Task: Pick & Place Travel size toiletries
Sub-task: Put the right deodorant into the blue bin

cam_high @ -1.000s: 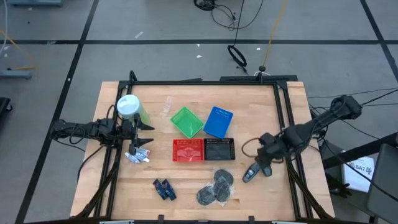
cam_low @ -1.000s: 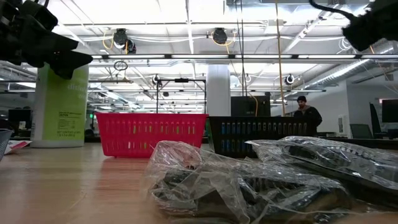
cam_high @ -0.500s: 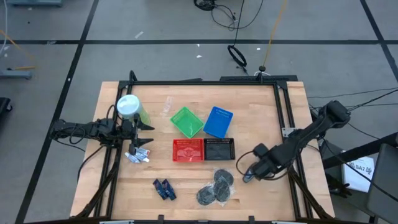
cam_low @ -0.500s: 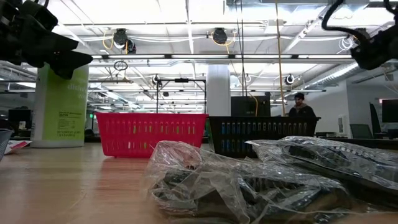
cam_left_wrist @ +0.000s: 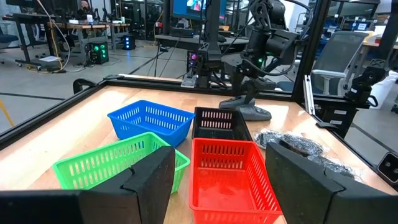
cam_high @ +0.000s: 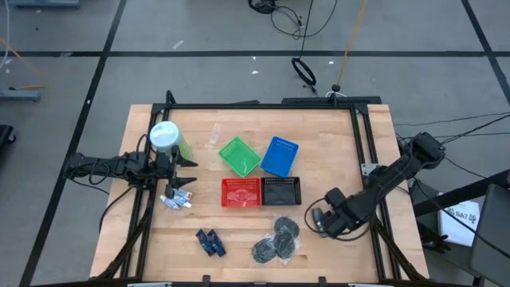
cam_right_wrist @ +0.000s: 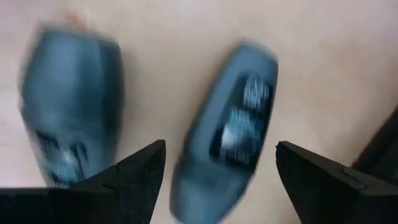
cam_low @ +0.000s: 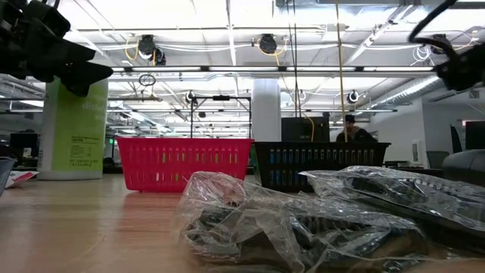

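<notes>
My right gripper (cam_high: 317, 219) hangs open over two dark grey oblong pieces near the table's right near corner. In the right wrist view its fingers stand on either side of one piece (cam_right_wrist: 231, 134), and the other piece (cam_right_wrist: 69, 134) lies beside it; both lie flat on the wood. In the high view the gripper hides one of them. Grey round packets (cam_high: 277, 239), dark blue pieces (cam_high: 209, 241) and whitish tubes (cam_high: 177, 199) lie on the table. My left gripper (cam_high: 190, 171) waits open at the left edge, above the tubes.
Four mesh baskets sit mid-table: green (cam_high: 239, 155), blue (cam_high: 279, 155), red (cam_high: 241, 192) and black (cam_high: 281, 191). A green container with a white lid (cam_high: 166, 137) stands at the far left. Bare wood (cam_high: 335, 151) lies to the far right. A person shows far behind (cam_low: 350, 133).
My right gripper has turned a little and come down over the dark grey oblong pieces, now covering one of them in the high view. The left arm and the other things have kept still.
</notes>
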